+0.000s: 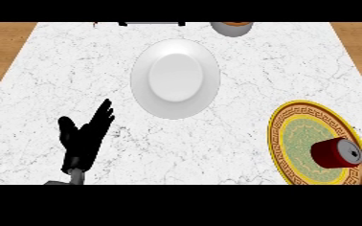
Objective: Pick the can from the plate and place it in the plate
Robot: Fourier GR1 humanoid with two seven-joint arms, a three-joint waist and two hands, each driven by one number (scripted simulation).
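A red can (336,152) with a silver top stands upright on the green and gold patterned plate (297,139) at the counter's right edge. A plain white plate (175,78) rests in the middle of the counter, with nothing on it. My left hand (83,138) shows at the lower left, open with fingers straight and pointing up, well left of both plates and touching neither. My right hand does not show in the head view.
A grey bowl-like vessel with an orange-brown inside (231,28) stands at the far edge of the white marble counter (78,67). A dark object (152,23) lies along the far edge. Wooden floor shows past the counter's corners.
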